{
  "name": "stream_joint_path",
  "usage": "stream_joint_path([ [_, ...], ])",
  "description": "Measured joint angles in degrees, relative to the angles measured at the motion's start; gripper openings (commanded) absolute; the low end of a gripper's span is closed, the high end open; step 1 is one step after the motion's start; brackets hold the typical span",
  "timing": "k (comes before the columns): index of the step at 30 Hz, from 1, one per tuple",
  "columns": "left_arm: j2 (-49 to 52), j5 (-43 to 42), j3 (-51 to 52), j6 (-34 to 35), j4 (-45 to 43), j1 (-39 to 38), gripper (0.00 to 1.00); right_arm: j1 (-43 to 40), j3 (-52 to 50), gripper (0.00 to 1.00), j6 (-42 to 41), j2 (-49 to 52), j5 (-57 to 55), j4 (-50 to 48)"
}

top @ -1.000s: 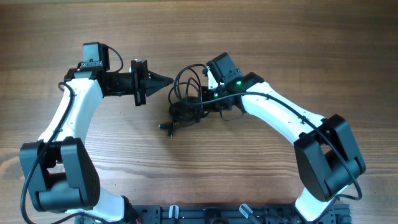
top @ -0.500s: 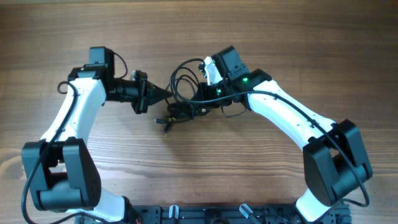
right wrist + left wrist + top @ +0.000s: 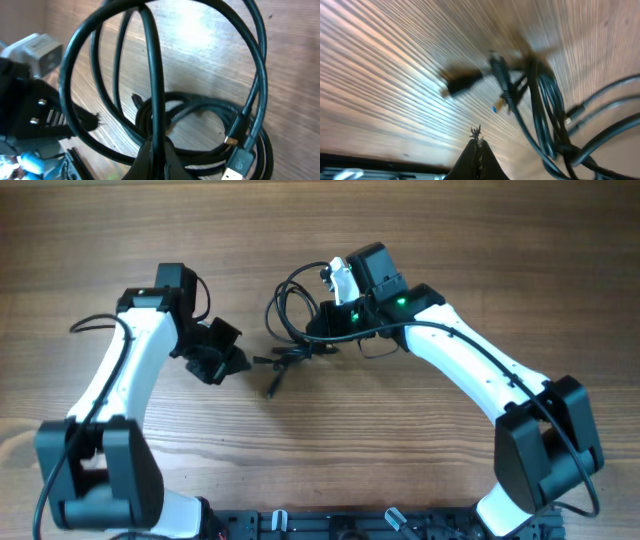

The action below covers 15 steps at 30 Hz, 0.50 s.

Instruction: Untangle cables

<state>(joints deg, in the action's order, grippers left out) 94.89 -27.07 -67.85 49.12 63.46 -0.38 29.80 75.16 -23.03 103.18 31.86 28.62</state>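
pale wooden desk [image 3: 420, 240] fills the whole overhead view, with only the two white arms [image 3: 108, 380] and one dark tangle of cables [image 3: 292, 354] near its middle, between the two tools. the right tool [image 3: 152, 152] has its fingers pressed together on a single strand [image 3: 155, 75]. in its wrist view that strand rises straight from the tips and curves wide, clear of the wood. my reading is that it is held high so it can be told apart from the knot below and drawn free of it. the rest of the bundle hangs in the air beneath, coiled over itself

the left tool [image 3: 477, 142] is pinched closed on nothing. its tips form a bare point aimed at the loose plug ends [image 3: 462, 82] that stick out of the bundle's left side, near them but not touching. it probably sits there to pin or catch an end while the other side pulls, though it would have to spread first to take hold

by count: two arms, two tools, one bundle. how many separate cords make it up i cannot tell, as they cross too tightly. in the blurred left wrist view at least three plug ends show; the right wrist view shows one flat usb plug [image 3: 237, 165] at the lower right
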Motion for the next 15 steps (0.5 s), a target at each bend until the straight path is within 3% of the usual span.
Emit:
stream_joint_path([
  [8,-12.1,4.2,-1.1,6.6,-2.2,-4.1,0.13,0.0,0.7,0.04,0.6,-0.5,-2.4,2.3],
  [15,-10.4,0.2,-1.4,14.0,-13.1,-13.6,0.15,0.0,0.7,0.04,0.4,-0.5,-1.8,1.8],
])
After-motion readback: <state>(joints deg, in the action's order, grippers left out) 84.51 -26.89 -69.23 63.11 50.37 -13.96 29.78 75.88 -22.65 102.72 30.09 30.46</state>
